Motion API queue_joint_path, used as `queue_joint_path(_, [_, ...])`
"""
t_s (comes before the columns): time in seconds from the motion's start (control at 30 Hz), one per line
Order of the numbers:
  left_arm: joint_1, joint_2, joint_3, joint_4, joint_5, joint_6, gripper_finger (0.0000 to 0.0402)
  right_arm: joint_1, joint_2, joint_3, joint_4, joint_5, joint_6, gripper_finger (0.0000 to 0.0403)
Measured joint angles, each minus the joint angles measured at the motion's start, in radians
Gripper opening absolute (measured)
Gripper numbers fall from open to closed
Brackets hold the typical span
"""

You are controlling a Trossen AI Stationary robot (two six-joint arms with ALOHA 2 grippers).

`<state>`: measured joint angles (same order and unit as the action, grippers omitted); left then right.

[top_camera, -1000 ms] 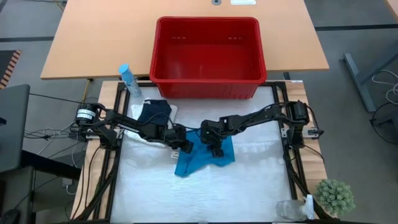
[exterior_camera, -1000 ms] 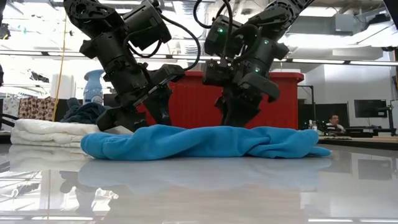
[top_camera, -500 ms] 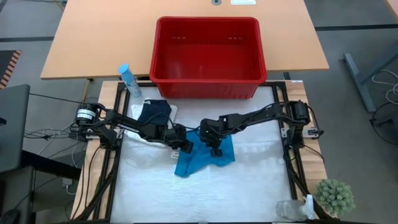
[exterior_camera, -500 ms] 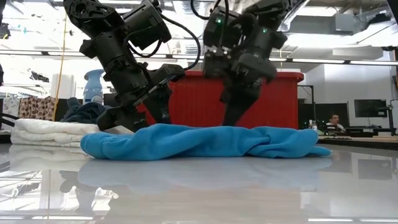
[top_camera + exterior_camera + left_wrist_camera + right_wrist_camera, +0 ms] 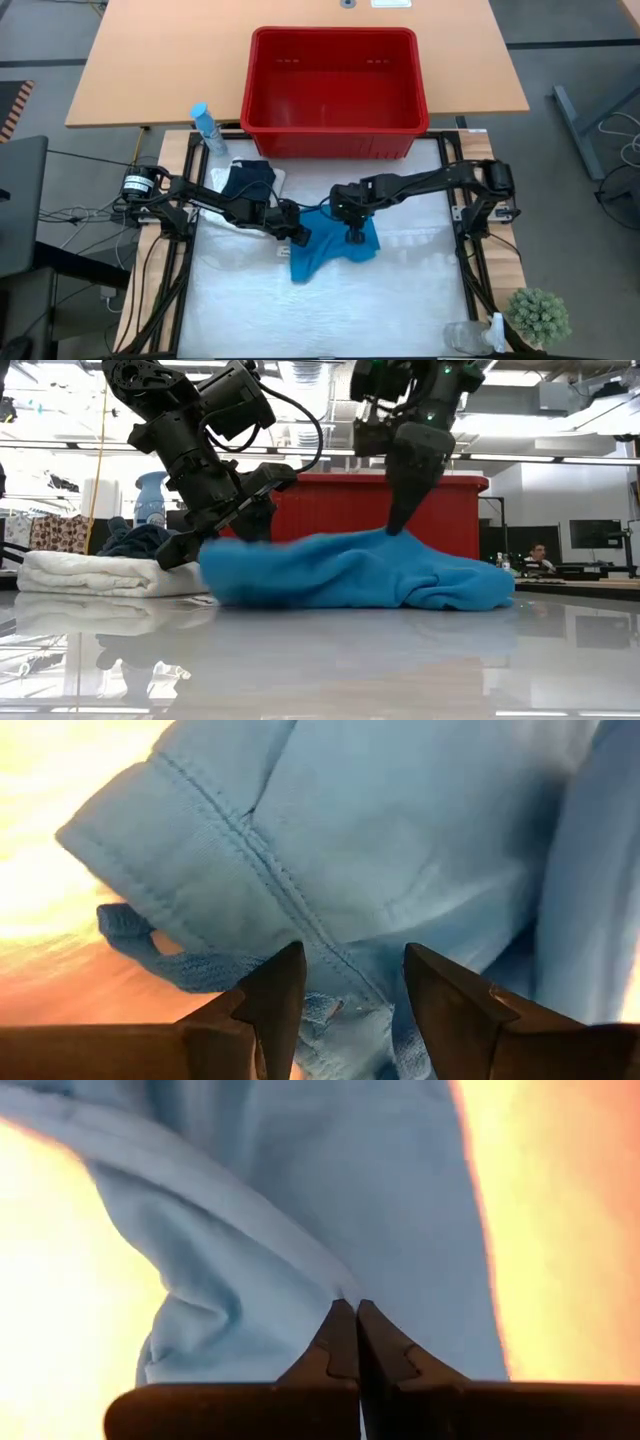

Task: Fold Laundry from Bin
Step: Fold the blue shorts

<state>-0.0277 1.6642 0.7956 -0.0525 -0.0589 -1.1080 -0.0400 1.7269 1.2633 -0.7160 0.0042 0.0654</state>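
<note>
The teal-blue cloth (image 5: 335, 250) lies bunched on the white table top, in front of the red bin (image 5: 333, 95). My right gripper (image 5: 357, 237) is shut on the cloth's top near its middle. It also shows in the low view (image 5: 395, 525). My left gripper (image 5: 298, 236) is open at the cloth's left end. Its fingers stand on either side of a stitched hem (image 5: 300, 935). The dark navy cloth (image 5: 250, 178) rests on the folded white cloth (image 5: 90, 572) at the far left of the table. My right gripper pinches a raised fold of the teal-blue cloth (image 5: 300, 1295) between its two fingertips, coming from above and pointing down. The fold stands up as a peak (image 5: 385, 538) below the fingers, and the rest of the cloth lies on the table. I cannot tell whether my left gripper touches the cloth.
A blue bottle (image 5: 207, 128) stands at the far left corner, next to the bin. A small green plant (image 5: 540, 315) and a clear container (image 5: 468, 336) are at the near right corner. Bare white table top (image 5: 330, 320) lies in front of the cloth.
My right gripper has taken hold of the cloth's top and gone up and a little toward the table's right edge. The cloth's middle has risen into a peak. Its left end has slid along the table toward the right, and its right end has stayed where it was.
</note>
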Motion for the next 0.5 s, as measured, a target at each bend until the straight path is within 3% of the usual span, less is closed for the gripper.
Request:
queue_joint_path(0.2, [0.0,0.0,0.0,-0.001,0.006,0.005,0.0169,-0.039,-0.036,0.001,-0.077,0.112,0.058,0.0014])
queue_joint_path(0.5, [-0.004,0.0,0.0,-0.005,0.033,0.014,0.0169,-0.167,-0.018,-0.018,-0.032,0.145,0.059,0.0014])
